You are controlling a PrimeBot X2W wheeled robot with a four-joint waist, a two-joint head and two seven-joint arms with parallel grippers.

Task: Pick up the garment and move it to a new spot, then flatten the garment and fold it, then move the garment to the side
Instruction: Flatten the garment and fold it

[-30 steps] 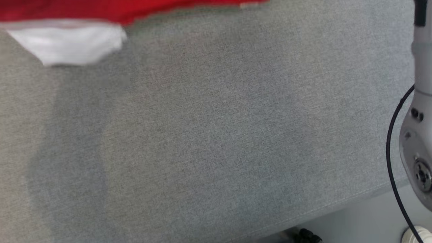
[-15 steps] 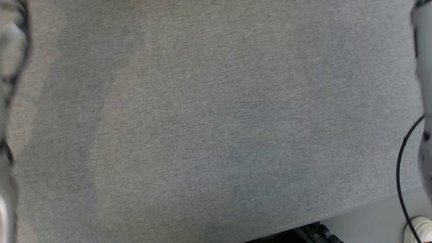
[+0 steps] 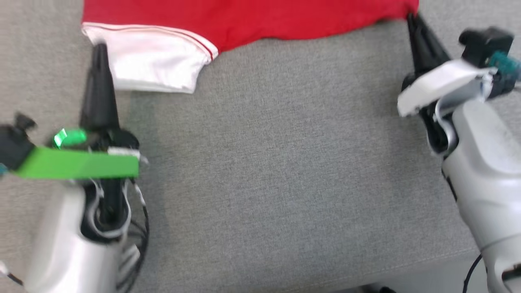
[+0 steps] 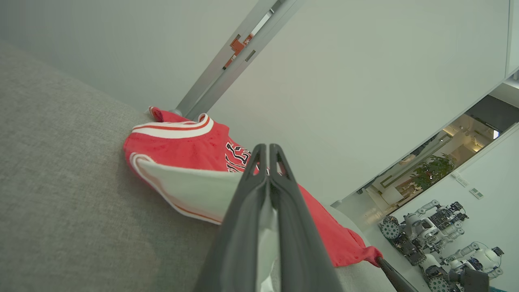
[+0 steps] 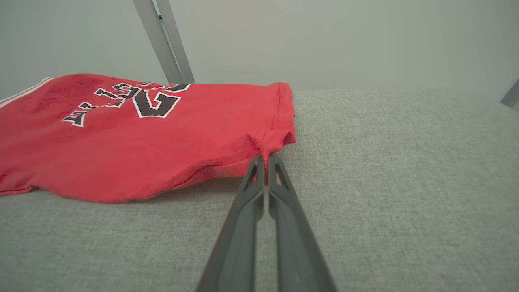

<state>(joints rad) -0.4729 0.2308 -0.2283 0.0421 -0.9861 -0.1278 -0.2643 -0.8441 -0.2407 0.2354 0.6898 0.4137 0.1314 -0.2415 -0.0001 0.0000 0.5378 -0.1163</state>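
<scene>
The garment (image 3: 252, 16) is a red jersey with dark lettering and a white sleeve (image 3: 154, 61), lying on the grey cushion at the top of the head view. My left gripper (image 3: 99, 49) is shut, and its fingers lie over the white sleeve. In the left wrist view its tips (image 4: 263, 148) sit in front of the garment (image 4: 190, 146); I cannot tell whether cloth is pinched. My right gripper (image 3: 410, 18) is shut on the garment's right corner. In the right wrist view the red cloth (image 5: 121, 138) puckers at that gripper (image 5: 265, 158).
A wide grey upholstered cushion (image 3: 264, 162) spreads in front of the garment, with its front edge (image 3: 407, 264) at the lower right. A pale wall with a metal post (image 5: 162, 40) stands behind. Other robots (image 4: 425, 235) stand in a far room.
My arms have come down: half a second ago it showed bare grey cushion with arm edges, and now the garment and both grippers are in view.
</scene>
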